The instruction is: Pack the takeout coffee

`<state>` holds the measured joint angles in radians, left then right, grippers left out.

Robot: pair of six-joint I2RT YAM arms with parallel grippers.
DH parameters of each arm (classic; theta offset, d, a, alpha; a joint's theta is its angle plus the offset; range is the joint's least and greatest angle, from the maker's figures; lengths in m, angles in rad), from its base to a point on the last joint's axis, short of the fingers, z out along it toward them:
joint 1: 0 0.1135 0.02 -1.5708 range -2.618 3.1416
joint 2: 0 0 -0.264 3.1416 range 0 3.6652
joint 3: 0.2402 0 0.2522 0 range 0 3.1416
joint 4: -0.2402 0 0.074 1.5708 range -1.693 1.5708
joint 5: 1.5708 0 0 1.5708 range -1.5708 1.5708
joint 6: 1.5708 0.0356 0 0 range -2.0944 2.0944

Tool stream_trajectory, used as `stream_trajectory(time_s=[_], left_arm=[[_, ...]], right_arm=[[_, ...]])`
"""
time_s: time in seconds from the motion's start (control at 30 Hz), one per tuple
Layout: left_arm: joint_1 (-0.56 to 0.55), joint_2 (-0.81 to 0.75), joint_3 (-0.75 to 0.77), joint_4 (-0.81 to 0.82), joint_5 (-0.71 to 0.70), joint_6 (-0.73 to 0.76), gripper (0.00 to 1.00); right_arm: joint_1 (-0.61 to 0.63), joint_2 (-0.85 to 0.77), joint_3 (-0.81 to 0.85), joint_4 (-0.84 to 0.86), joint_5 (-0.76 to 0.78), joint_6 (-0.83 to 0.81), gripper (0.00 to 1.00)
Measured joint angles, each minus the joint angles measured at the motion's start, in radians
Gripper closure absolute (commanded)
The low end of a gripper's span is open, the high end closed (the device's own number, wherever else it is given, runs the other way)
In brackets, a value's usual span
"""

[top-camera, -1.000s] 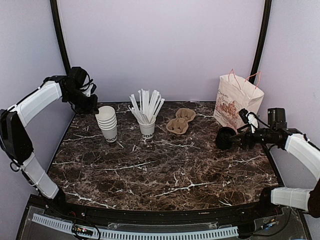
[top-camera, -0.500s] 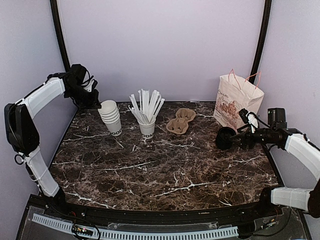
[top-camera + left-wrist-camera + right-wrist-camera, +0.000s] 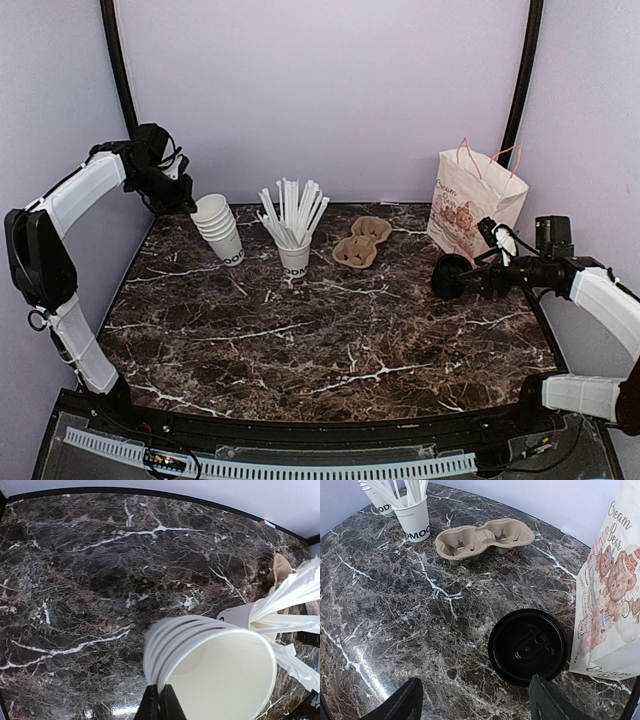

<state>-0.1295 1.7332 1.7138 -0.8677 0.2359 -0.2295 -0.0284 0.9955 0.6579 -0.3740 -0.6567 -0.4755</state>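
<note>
A round black plastic lid [image 3: 527,646] lies beside the paper bag; it also shows in the top view [image 3: 449,276]. No white lettered cup shows under it. My right gripper [image 3: 477,687] is open, its fingers apart on either side just in front of the lid, at the table's right in the top view [image 3: 474,278]. My left gripper [image 3: 160,702] is shut on the rim of the stacked lidless white cups [image 3: 215,665]. It holds the stack [image 3: 220,235] tilted at the back left, gripper [image 3: 190,204] at its top edge.
A white cup full of white straws [image 3: 294,255] stands just right of the stack, also in the right wrist view [image 3: 415,517]. A brown two-cup carrier [image 3: 362,242] lies behind centre [image 3: 482,539]. A printed paper bag [image 3: 475,200] stands at the back right [image 3: 610,605].
My left gripper has closed on the cup stack's rim and tipped the stack, drawing it a little toward the back left. The right arm and the lid have not moved.
</note>
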Motion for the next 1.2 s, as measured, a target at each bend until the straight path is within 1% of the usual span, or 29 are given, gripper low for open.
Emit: stream_trajectory(time_s=[0.07,0.1,0.13,0.17,0.3,0.43,0.53,0.7,0.8,0.9,1.13,1.2], left_arm=[[0.000,0.000,0.003,-0.001,0.008,-0.006,1.00],[-0.014,0.000,0.006,-0.006,-0.011,-0.008,1.00],[-0.026,0.004,0.019,-0.023,-0.066,-0.009,1.00],[-0.036,0.011,0.039,-0.040,-0.092,-0.008,1.00],[-0.040,0.017,0.061,-0.037,-0.037,-0.017,1.00],[0.004,0.011,0.008,0.006,0.054,-0.038,1.00],[0.025,0.014,-0.019,0.003,0.042,-0.044,1.00],[0.001,0.013,-0.012,0.002,-0.005,-0.047,1.00],[-0.046,0.013,0.011,-0.022,-0.105,-0.046,1.00],[-0.056,0.001,0.032,-0.022,-0.077,-0.047,1.00],[-0.022,-0.023,0.036,-0.025,-0.053,-0.052,1.00],[-0.022,-0.030,0.063,-0.040,-0.048,-0.055,1.00]], right_arm=[[0.000,0.000,0.000,0.000,0.000,-0.001,0.26],[0.000,0.000,0.000,0.000,0.001,-0.002,0.26],[0.000,0.000,0.000,0.000,0.001,-0.002,0.25],[0.000,0.000,0.000,0.000,0.002,-0.002,0.25],[0.000,0.000,0.000,0.000,0.003,-0.003,0.25],[0.000,0.000,0.000,0.000,0.003,-0.002,0.25],[0.000,0.000,0.000,0.000,0.003,-0.003,0.25],[0.000,0.000,0.000,0.000,0.003,-0.003,0.25],[0.000,0.000,0.000,0.000,0.003,-0.003,0.25],[0.000,0.000,0.000,0.000,0.003,-0.003,0.25],[0.000,0.000,0.000,0.000,0.004,-0.003,0.25],[0.000,0.000,0.000,0.000,0.004,-0.003,0.25]])
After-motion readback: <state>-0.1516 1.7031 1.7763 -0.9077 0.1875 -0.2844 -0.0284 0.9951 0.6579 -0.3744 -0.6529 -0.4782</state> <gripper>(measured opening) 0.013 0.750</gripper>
